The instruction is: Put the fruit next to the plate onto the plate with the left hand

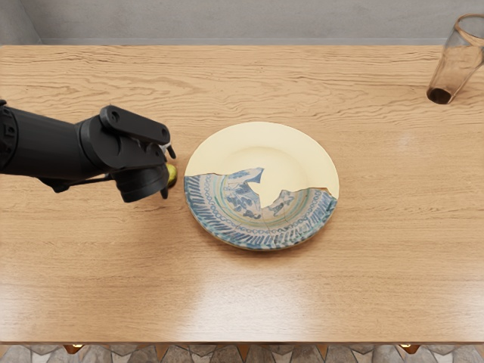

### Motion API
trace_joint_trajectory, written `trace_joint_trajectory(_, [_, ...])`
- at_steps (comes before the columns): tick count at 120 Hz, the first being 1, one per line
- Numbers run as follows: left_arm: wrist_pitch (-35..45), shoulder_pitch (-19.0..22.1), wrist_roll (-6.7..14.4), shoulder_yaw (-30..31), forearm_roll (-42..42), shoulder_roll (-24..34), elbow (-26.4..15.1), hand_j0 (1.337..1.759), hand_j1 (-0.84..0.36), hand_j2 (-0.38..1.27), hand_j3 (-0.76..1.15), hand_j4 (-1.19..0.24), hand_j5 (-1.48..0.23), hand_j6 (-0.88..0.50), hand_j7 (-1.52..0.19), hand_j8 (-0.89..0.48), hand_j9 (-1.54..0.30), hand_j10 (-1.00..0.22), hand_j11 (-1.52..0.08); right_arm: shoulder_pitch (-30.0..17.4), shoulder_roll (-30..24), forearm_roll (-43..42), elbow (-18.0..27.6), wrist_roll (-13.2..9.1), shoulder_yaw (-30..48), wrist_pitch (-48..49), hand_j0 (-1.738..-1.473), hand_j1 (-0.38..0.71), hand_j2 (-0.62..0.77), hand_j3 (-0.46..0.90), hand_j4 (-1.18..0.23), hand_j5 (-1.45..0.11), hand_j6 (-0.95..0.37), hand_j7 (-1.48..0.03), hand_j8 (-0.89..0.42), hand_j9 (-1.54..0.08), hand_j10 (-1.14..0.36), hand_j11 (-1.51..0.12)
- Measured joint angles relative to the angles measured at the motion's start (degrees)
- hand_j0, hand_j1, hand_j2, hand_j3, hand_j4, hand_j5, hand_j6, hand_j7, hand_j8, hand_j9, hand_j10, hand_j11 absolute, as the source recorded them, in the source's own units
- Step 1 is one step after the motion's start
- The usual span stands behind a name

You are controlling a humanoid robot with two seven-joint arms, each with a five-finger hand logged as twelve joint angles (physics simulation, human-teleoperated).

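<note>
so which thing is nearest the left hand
The small yellow-green fruit, half hidden by the black left hand; the cream and blue plate lies further right, the brownish glass far off.

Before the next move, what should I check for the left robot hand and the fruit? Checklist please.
1. Left robot hand at the fruit: ok, it covers most of it.
2. Grasp secured: cannot tell, the hand hides the contact.
3. Fruit on the plate: not ok, it sits just left of the rim.
4. Plate ready to receive: ok, its whole face shows bare.
5. Path from fruit to plate: ok, the glass is far off at the back right.
</note>
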Motion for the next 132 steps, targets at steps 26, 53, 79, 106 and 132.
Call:
trace_joint_trajectory(26, [2.03,-0.04,0.08,-0.09,0.01,0.00,-0.16,1.658,-0.10,0.08,0.00,-0.38,-0.49,-0.38,-0.49,-0.38,-0.49,-0.38,-0.49,-0.01,0.00,0.00,0.00,0.00,0.00,0.00,-1.658,-0.32,0.00,0.00,-0.02,-0.03,-0.02,-0.03,-0.02,-0.03,-0.02,-0.03])
trace_joint_trajectory(53, [2.94,0.18,0.11,-0.77,0.28,0.00,-0.52,1.658,-0.11,0.08,0.00,-0.38,-0.50,-0.38,-0.50,-0.38,-0.50,-0.38,-0.50,0.01,0.00,0.00,0.00,0.00,0.00,0.00,-1.658,-0.32,0.00,0.00,-0.02,-0.03,-0.02,-0.03,-0.02,-0.03,-0.02,-0.03])
trace_joint_trajectory(79, [3.07,0.70,0.12,-0.97,0.38,0.00,-0.70,1.658,-0.12,0.08,0.00,-0.39,-0.50,-0.39,-0.50,-0.39,-0.50,-0.39,-0.50,0.01,0.00,0.00,0.00,0.00,0.00,0.00,-1.658,-0.32,0.00,0.00,-0.02,-0.03,-0.02,-0.03,-0.02,-0.03,-0.02,-0.03])
trace_joint_trajectory(106, [3.21,0.79,0.12,-0.99,0.49,0.00,-0.65,1.658,-0.13,0.08,0.00,-0.40,-0.52,-0.40,-0.52,-0.40,-0.52,-0.40,-0.52,0.01,0.00,0.00,0.00,0.00,0.00,0.00,-1.658,-0.32,0.00,0.00,-0.02,-0.03,-0.02,-0.03,-0.02,-0.03,-0.02,-0.03])
trace_joint_trajectory(132, [4.98,1.46,0.12,-0.93,0.53,0.00,-0.69,1.658,-0.14,0.08,0.00,-0.41,-0.53,-0.41,-0.53,-0.41,-0.53,-0.41,-0.53,0.00,0.00,0.00,0.00,0.00,0.00,0.00,-1.658,-0.32,0.00,0.00,-0.02,-0.03,-0.02,-0.03,-0.02,-0.03,-0.02,-0.03])
